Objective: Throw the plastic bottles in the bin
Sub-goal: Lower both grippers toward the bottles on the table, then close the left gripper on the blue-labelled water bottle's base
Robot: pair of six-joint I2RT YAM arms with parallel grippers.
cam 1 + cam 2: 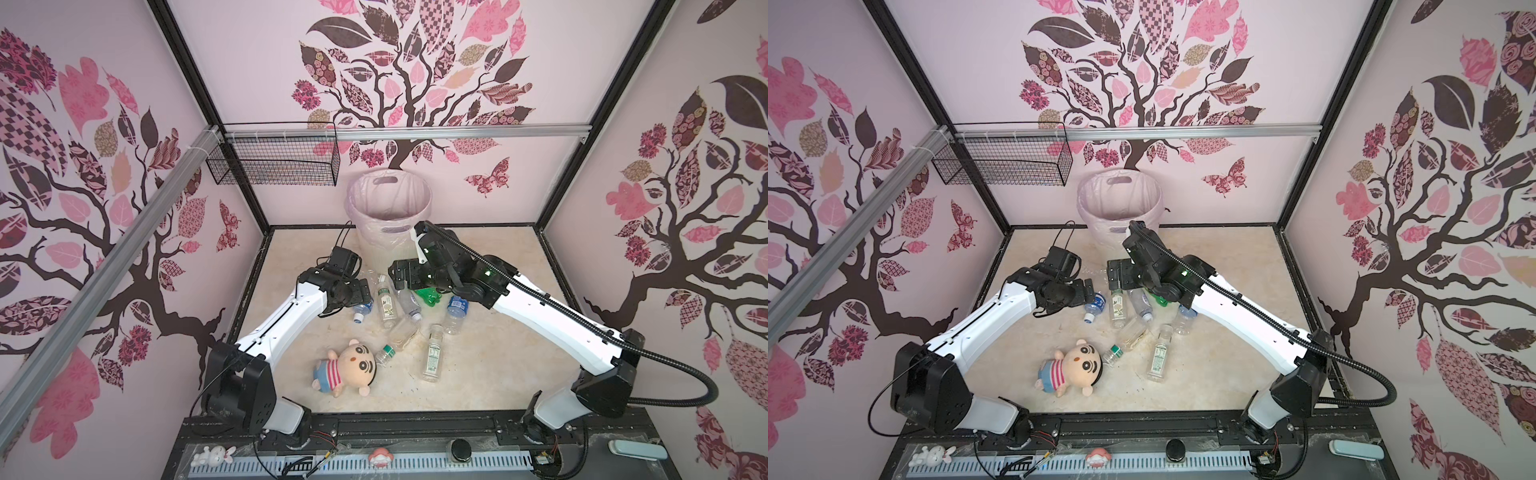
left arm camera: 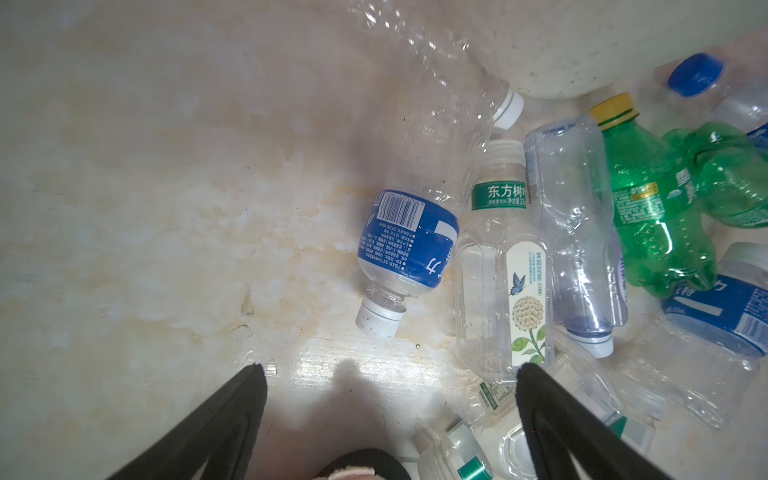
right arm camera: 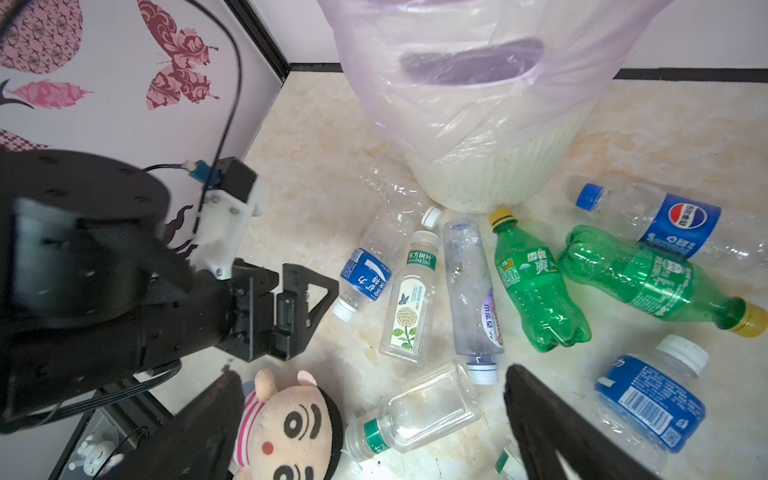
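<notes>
The plastic bottles lie scattered on the table at the centre of both top views, just below the bin, which stands at upper centre against the back wall; no bottle can be seen inside it. At the left of the heap the left gripper hovers with its jaws wide apart and empty over a small blue-labelled bottle, whose barcode is plain but whose print is too fine to read. Just beside it on the right lies a clear tea bottle marked 东方树叶, so a closing jaw could well catch both, or set the round one rolling. Further right, a green bottle reads 雪碧 and a Pepsi bottle bears that brand's globe. The right gripper, jaws also spread and holding nothing, hangs close to the left one, and I judge the two arms could collide. The thin, crushed plastic may slip from a grip, the loose pink liner may snag a throw, and the plush doll, near the lower bottles, could be picked by mistake.
</notes>
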